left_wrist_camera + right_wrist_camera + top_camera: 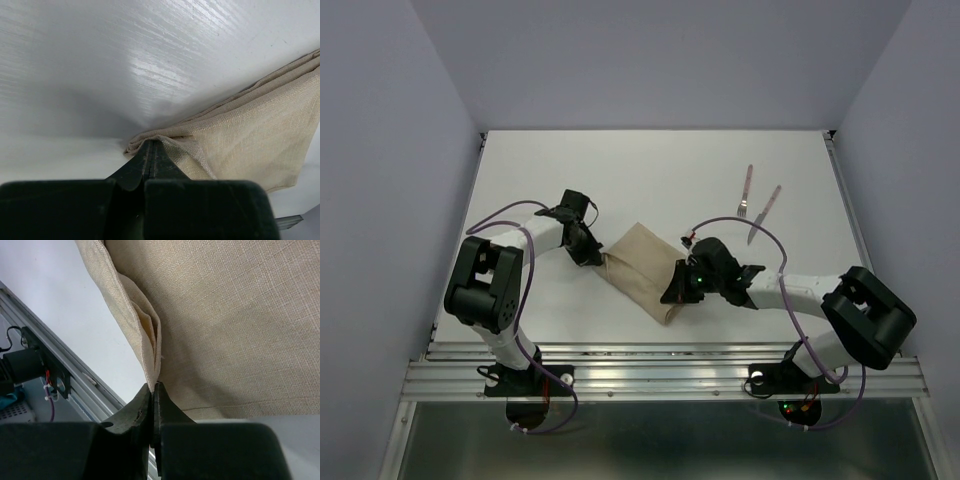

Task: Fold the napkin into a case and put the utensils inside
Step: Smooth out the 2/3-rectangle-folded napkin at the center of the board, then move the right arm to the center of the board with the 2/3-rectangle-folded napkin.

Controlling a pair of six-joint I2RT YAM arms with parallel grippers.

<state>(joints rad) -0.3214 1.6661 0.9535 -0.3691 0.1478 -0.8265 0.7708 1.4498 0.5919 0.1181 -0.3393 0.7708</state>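
The tan napkin (645,268) lies folded into a layered strip at the table's middle. My left gripper (598,256) is at its left end, jaws shut on a bunched corner of the napkin (250,135), and the cloth wraps the left gripper's tips (151,144). My right gripper (676,290) is at the near right end. In the right wrist view the right gripper (155,386) is shut on the layered edge of the napkin (225,315). The utensils lie apart at the back right: a fork (746,192) and a knife (766,212), both with pinkish handles.
A ridged metal rail (660,365) runs along the table's near edge, and the same rail (65,385) shows just left of the right fingers. Purple cables loop over both arms. Pale walls close the table on three sides.
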